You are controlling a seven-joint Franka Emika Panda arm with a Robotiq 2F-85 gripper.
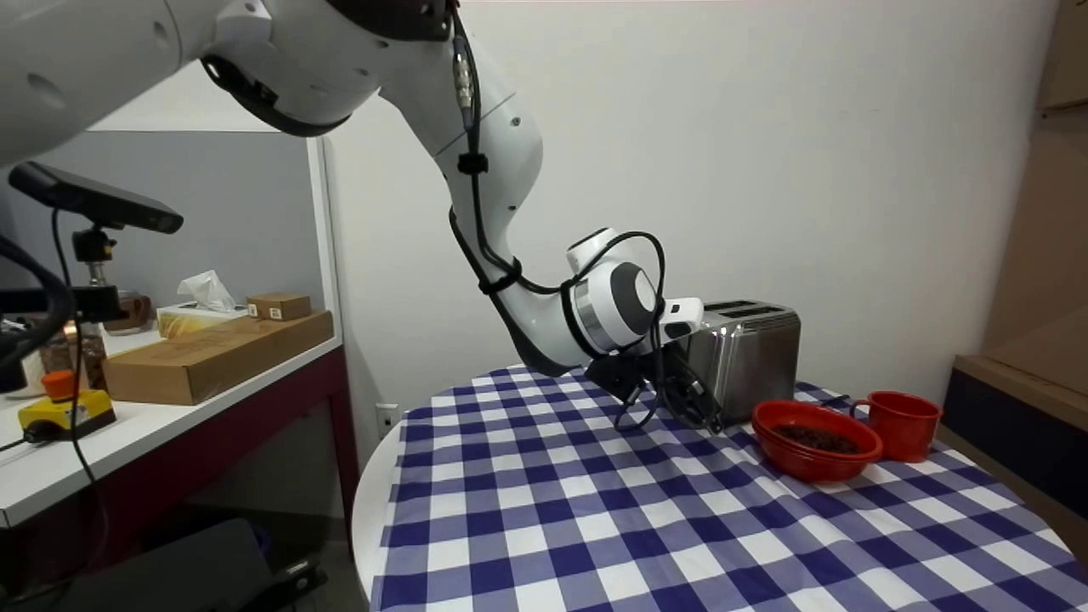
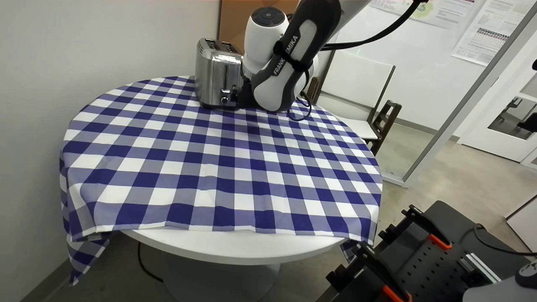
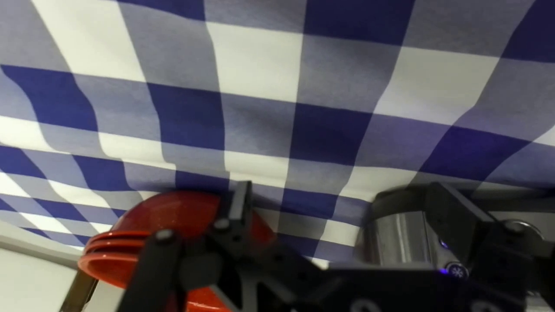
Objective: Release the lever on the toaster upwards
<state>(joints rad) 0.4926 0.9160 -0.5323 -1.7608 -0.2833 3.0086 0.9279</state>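
Okay, toaster [image 2: 209, 77] stood upright on the checked tablecloth [image 2: 235, 163], near the wall [image 1: 765, 170], with the lever [image 2: 225, 91] low on its end face. Gripper [image 3: 347, 203] hung low right beside that end; jaws spread, standing well apart in the wrist view. Contact with the lever: couldn't tell. Stacked red bowls [image 1: 812, 466], dark bits [image 1: 818, 439] in the top one, sat near the toaster, red mug [image 1: 908, 429] just beside them in an exterior view.
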